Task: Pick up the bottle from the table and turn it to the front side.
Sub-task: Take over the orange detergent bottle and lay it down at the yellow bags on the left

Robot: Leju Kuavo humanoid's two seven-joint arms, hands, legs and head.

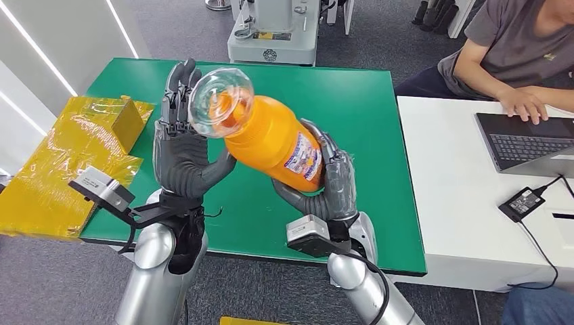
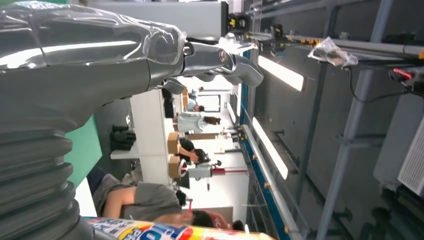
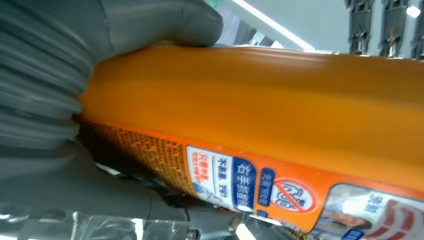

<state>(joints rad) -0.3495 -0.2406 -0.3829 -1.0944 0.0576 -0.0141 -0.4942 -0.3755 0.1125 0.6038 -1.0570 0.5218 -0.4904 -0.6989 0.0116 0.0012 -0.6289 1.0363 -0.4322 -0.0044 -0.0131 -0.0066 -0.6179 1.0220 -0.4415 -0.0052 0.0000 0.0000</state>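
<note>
A flat green table (image 1: 369,108) with a matte top fills the middle of the head view, and a smooth white desk (image 1: 447,196) butts against its right edge. On the table's left end lies a crumpled sheet of shiny yellow wrapping (image 1: 61,162) with a small box-shaped lump under it. At the white desk a person (image 1: 504,57) in a grey shirt rests a hand on a dark laptop (image 1: 524,142), and a small black power brick (image 1: 524,201) with a thin cable sits near the desk's front. Above the table's centre the bottle (image 1: 271,139) is held in the air, tilted, its glossy orange plastic body rounded and smooth, its clear domed cap turned up toward the camera, and a printed blue, white and red label wrapped round the lower part. The right hand (image 1: 332,179), dark grey with ribbed covers, grasps the bottle around its labelled end from below. The left hand (image 1: 177,145) stands upright with fingers spread, only its thumb at the bottle's side near the clear cap, grasping nothing.
</note>
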